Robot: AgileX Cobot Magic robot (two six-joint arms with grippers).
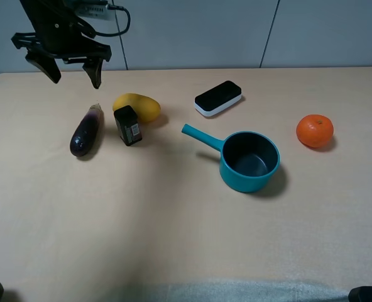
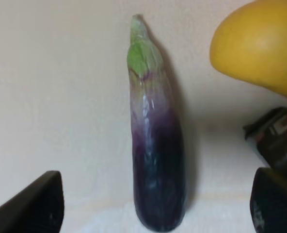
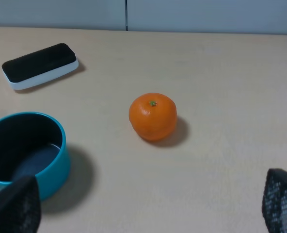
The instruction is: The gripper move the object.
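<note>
Pale beige tabletop (image 1: 173,239) fills most of what we see, bare along its near edge, with a grey wall panel behind it. Working outward from that near edge, we come first to a teal pan (image 1: 249,160) right of centre, its handle pointing left and away, empty inside. Beyond it on the right sits an orange (image 1: 315,130), and the right wrist view shows that fruit lying well apart from the right gripper (image 3: 143,208), whose two dark fingertips stand wide at the frame's corners with nothing between them.

On the left, the eggplant (image 1: 87,131) lies flat on the table, dark purple body nearer us and pale stem end pointing away. Just beside it stands a small black box (image 1: 128,125), with a yellow mango (image 1: 137,107) touching or nearly touching the box behind. A black-and-white eraser block (image 1: 218,98) lies farther back, near the middle.

Farthest of all, the left gripper (image 1: 73,70) hangs above the table beyond the stem end, its fingers spread wide and gripping nothing. From its wrist camera we see the eggplant (image 2: 155,145) lying free between the two fingertips, clear of both.

We judge the eggplant to be either just set down or about to be picked up; these views cannot tell us which. If a pick is next, we must lower the fingers astride the body, clear of the box.
</note>
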